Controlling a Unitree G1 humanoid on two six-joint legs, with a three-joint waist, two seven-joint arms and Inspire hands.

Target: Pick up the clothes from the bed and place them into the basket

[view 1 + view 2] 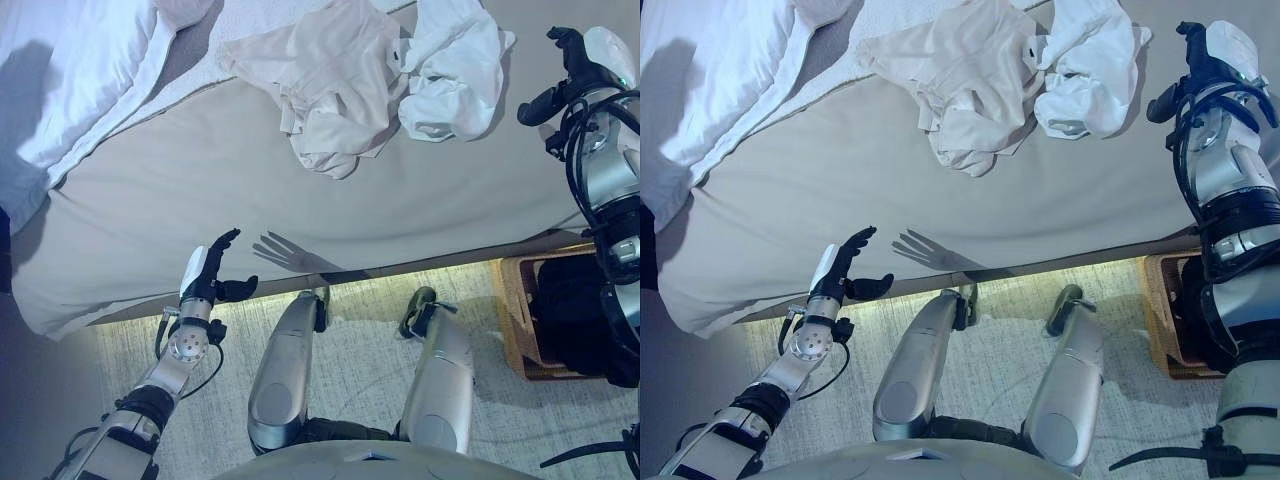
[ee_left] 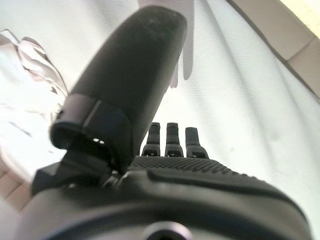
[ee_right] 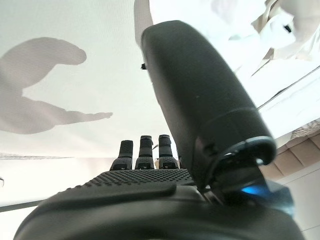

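A crumpled cream garment (image 1: 325,85) and a white garment (image 1: 455,65) lie side by side on the far part of the beige bed (image 1: 250,190). My left hand (image 1: 210,270) is open and empty at the bed's near edge, well short of the clothes. My right hand (image 1: 575,60) is open and empty, raised at the bed's right side, just right of the white garment. The wicker basket (image 1: 512,320) stands on the floor at the right, below my right arm, with dark clothes (image 1: 570,320) in it. The right wrist view shows straight fingers (image 3: 142,150) over the sheet, with the clothes (image 3: 250,20) beyond.
A white pillow and duvet (image 1: 70,70) lie on the bed's far left. Pale carpet (image 1: 370,300) runs along the bed's near edge, left of the basket.
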